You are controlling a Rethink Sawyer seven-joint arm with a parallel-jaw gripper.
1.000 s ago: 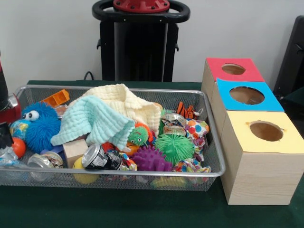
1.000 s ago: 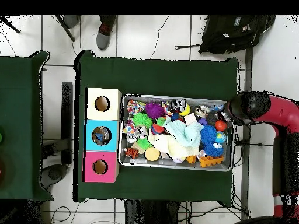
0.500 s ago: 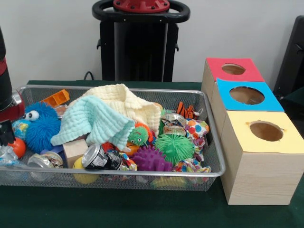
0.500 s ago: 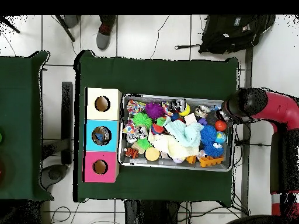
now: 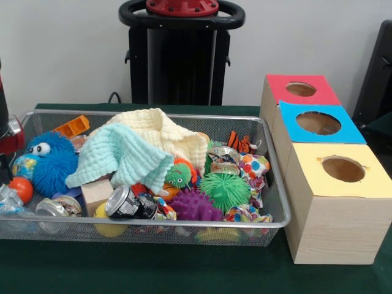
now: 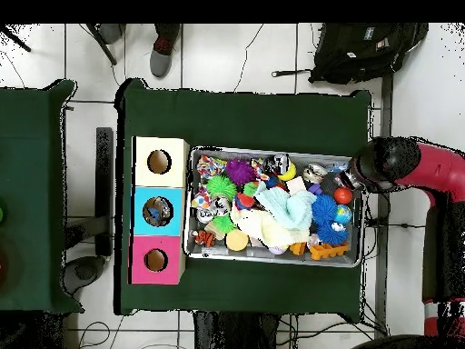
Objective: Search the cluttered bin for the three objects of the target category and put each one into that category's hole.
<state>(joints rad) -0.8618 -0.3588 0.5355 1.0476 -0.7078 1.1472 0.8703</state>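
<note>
Front and overhead views of the sorting table. My gripper (image 6: 356, 173) hangs over one end of the cluttered bin (image 5: 269, 184), at the far end from the wooden boxes; in the front view only a red and black sliver of my arm shows at the picture's edge, so I cannot tell how my jaws stand. I judge this end is chosen because a crumpled clear bottle (image 5: 7, 201) lies just beneath me, beside the orange ball (image 5: 23, 188) and a metal can (image 5: 54, 207). The other bottles are not visible; they may sit under the clutter.

Well away from my jaws, past the whole length of the basket, stands the red-topped hole (image 5: 301, 89), last in a row after the yellow-topped hole (image 5: 343, 168) and blue-topped hole (image 5: 318, 122).

Between me and that row lie the blue fuzzy toy (image 5: 49, 160), the mint cloth (image 5: 119, 156) over a cream cloth (image 5: 168, 136), and the green spiky ball (image 5: 225, 190) and purple spiky ball (image 5: 191, 205). The cloths likely hide further items, and the can and ball crowd the bottle.
</note>
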